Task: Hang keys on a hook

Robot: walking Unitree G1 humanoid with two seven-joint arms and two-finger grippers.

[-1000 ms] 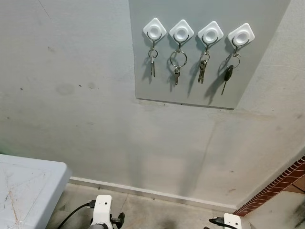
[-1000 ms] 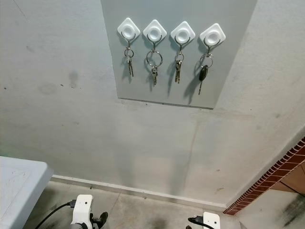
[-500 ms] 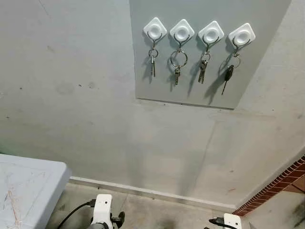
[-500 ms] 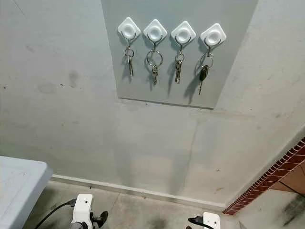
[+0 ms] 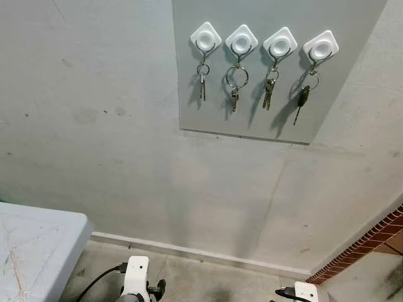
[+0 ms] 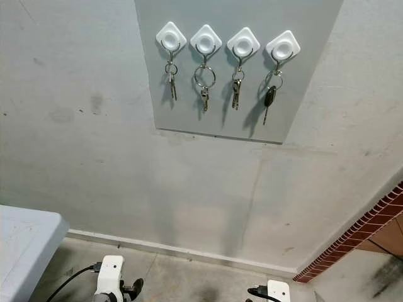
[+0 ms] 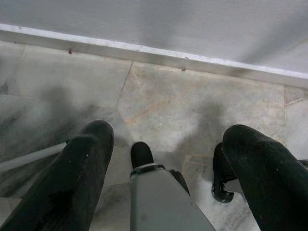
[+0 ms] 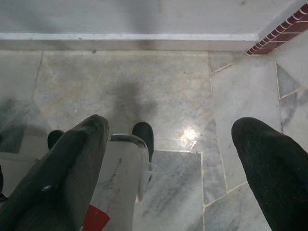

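Both jaws open, empty, near floor (image 8: 144, 82); keys (image 5: 234, 87) hang on hooks (image 5: 242, 40).

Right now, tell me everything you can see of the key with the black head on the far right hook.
The black-headed key hangs from the rightmost of four white diamond-shaped hooks on a grey wall panel. It has a dark, plastic-looking head and a slim metal blade pointing down, tilted slightly to the left. A small silver ring links it to the hook's curved wire. It is the lowest-hanging of the four sets, and its shadow falls on the panel to its left. Nothing else touches it.
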